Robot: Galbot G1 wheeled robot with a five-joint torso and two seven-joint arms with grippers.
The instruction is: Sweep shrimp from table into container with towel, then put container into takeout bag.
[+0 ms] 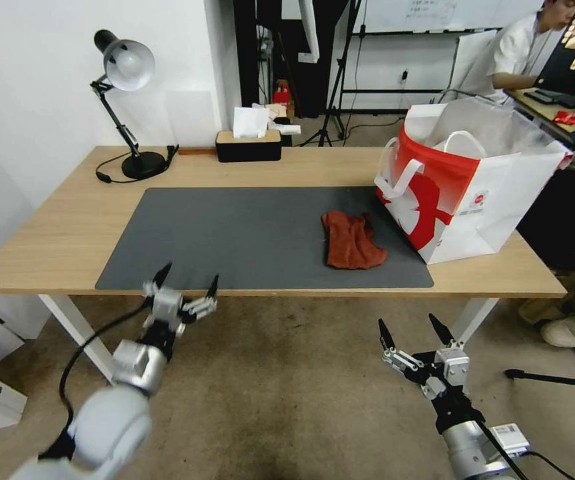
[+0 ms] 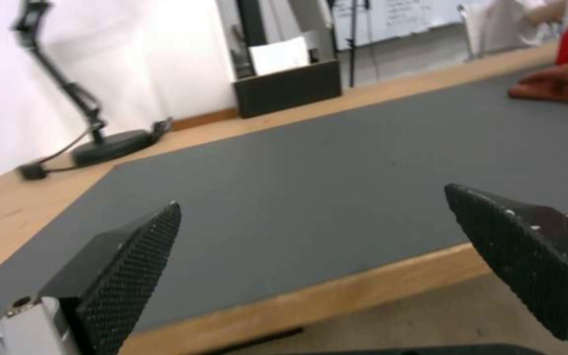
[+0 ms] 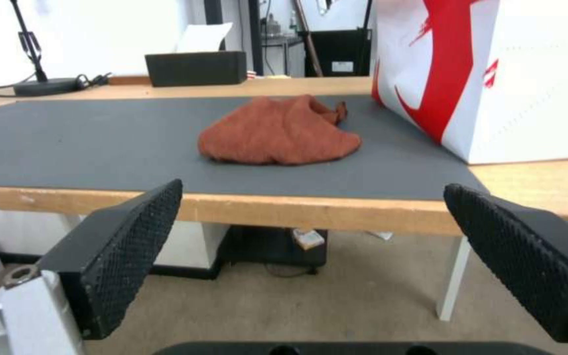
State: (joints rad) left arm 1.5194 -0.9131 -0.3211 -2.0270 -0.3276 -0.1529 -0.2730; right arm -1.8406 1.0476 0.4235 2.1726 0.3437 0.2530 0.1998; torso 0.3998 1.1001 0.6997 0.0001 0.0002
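Light wood forms the table point(image 1: 47, 240), with a dark grey mat point(image 1: 234, 233) covering its middle. The rust-red towel point(image 1: 353, 241) lies crumpled near the mat's right edge, just beside the takeout bag point(image 1: 494, 193) standing at the tabletop's right end. A lamp point(image 1: 124, 100) and tissue box point(image 1: 248, 145) sit along the far edge. Brown carpet point(image 1: 287, 387) lies below. The left gripper point(image 1: 187, 281) hangs at the near edge and the right gripper point(image 1: 413, 331) below it, both spread wide and holding nothing.

Mat point(image 1: 234, 233) lies centred on table point(image 1: 67, 233). Towel point(image 1: 352, 241) on mat's right part, just left of takeout bag point(image 1: 494, 200), which stands at table's right end, partly on mat's corner. Lamp point(image 1: 127, 100) at back left w/ base behind mat; tissue box point(image 1: 248, 145) at back centre. Left gripper point(image 1: 186, 280) at front edge, left side; right gripper point(image 1: 415, 331) before table, below the edge, right side.
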